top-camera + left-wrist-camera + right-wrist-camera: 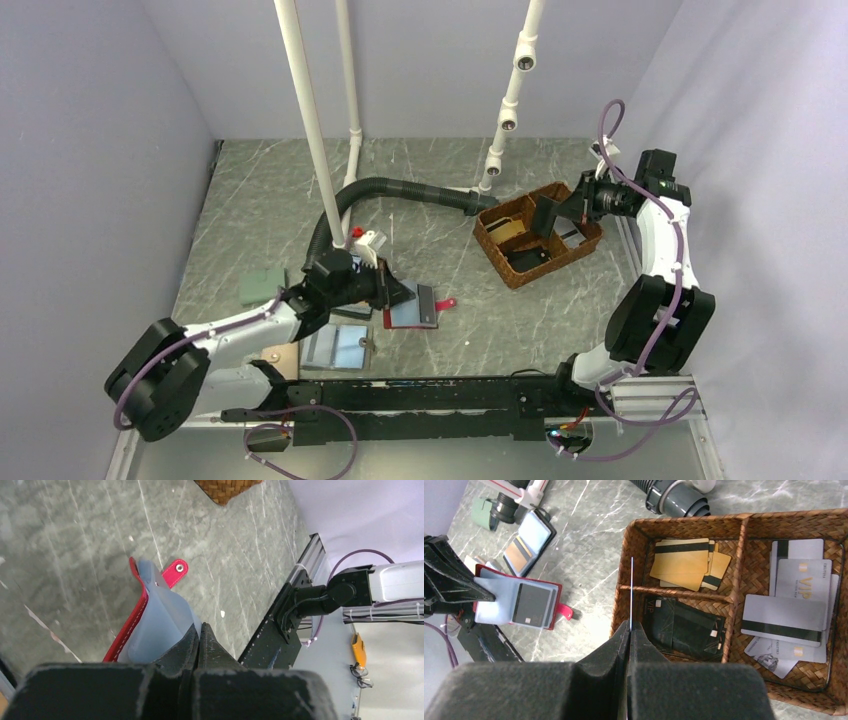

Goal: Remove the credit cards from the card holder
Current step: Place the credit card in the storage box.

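Observation:
The red card holder [428, 314] lies open on the table, its pull tab [176, 571] pointing away from my left arm. My left gripper [200, 628] is shut on the holder's blue-grey sleeve [160, 625] and lifts it a little. In the right wrist view the card holder [484, 612] has a dark card [530, 605] in its front pocket. My right gripper [630, 626] is shut on a thin credit card [632, 590], seen edge-on, above the wicker basket. The top view shows that card [546, 214] as a dark rectangle over the basket.
The wicker basket [724, 518] has compartments with tan cards [681, 562], black cards [689, 627] and silver cards [794, 605]. A black-rimmed case [529, 542], a grey-blue wallet [335, 346], a green pad [262, 287] and a black hose [400, 190] lie around the holder.

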